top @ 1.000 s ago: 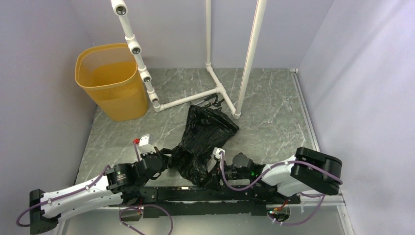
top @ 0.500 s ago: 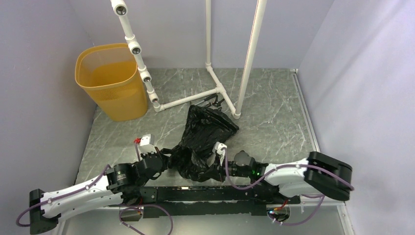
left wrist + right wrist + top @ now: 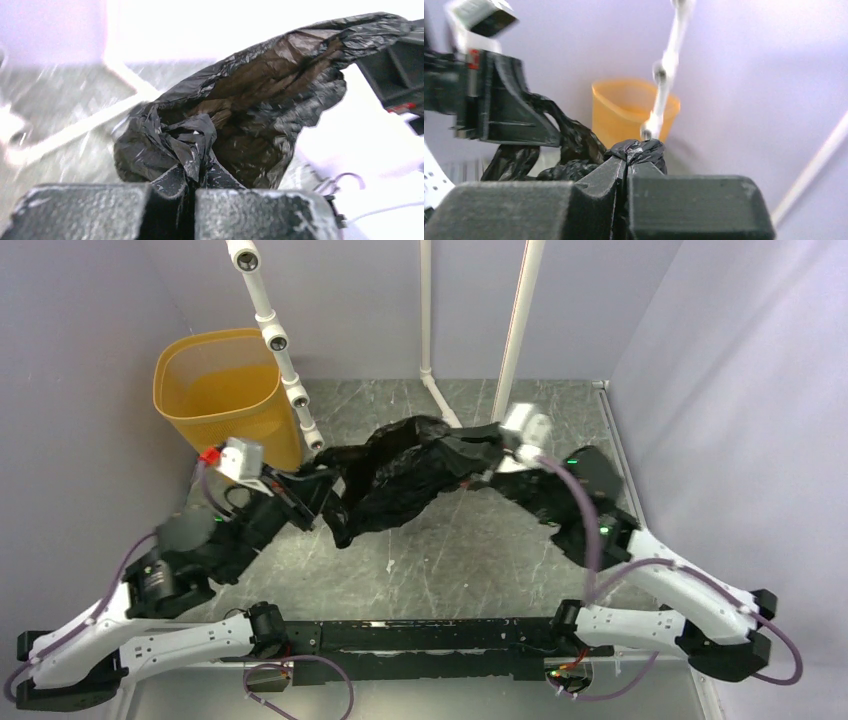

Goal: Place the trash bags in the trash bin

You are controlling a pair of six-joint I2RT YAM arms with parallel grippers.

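The black trash bag (image 3: 400, 480) hangs stretched in the air between my two grippers, above the middle of the table. My left gripper (image 3: 325, 485) is shut on its left end; in the left wrist view crinkled plastic (image 3: 190, 145) is bunched between the jaws. My right gripper (image 3: 492, 448) is shut on its right end, with a wad of bag (image 3: 639, 150) pinched between the jaws in the right wrist view. The yellow-orange trash bin (image 3: 225, 400) stands upright at the back left, just left of my left gripper. It also shows beyond the bag as the trash bin (image 3: 624, 110).
A white pipe frame rises at the back, with a slanted jointed pipe (image 3: 275, 340) passing right beside the bin and uprights (image 3: 515, 330) behind the bag. Lilac walls close in on the left, back and right. The marbled table (image 3: 450, 560) lies below the bag.
Both arms have risen from the near edge toward the back, lifting the bag off the table and stretching it between them. The right gripper closed on the bag.
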